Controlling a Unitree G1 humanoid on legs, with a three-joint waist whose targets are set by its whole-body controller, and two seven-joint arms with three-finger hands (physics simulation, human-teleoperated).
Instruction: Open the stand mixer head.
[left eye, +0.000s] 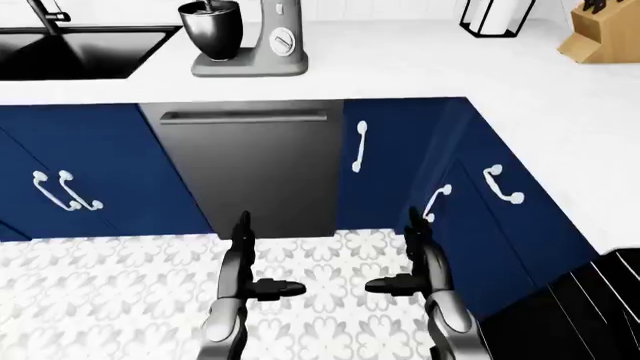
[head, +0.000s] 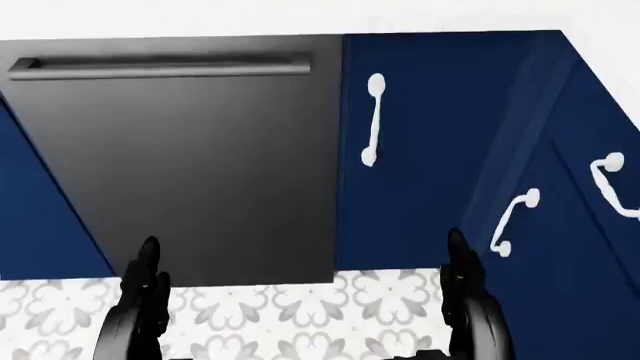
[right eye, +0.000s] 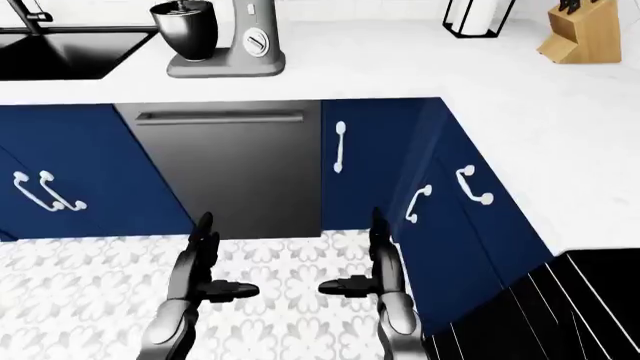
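Stand mixer (left eye: 250, 41) at upper left, head down; left hand (left eye: 240, 262) and right hand (left eye: 422, 262) low, fingers spread wide, holding nothing.

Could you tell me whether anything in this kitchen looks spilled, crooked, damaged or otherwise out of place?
Nothing stands out. The stand mixer sits upright on the white counter with its bowl in place, the dishwasher and cabinet doors are shut, and the knife block stands upright. The patterned floor shows no spill.
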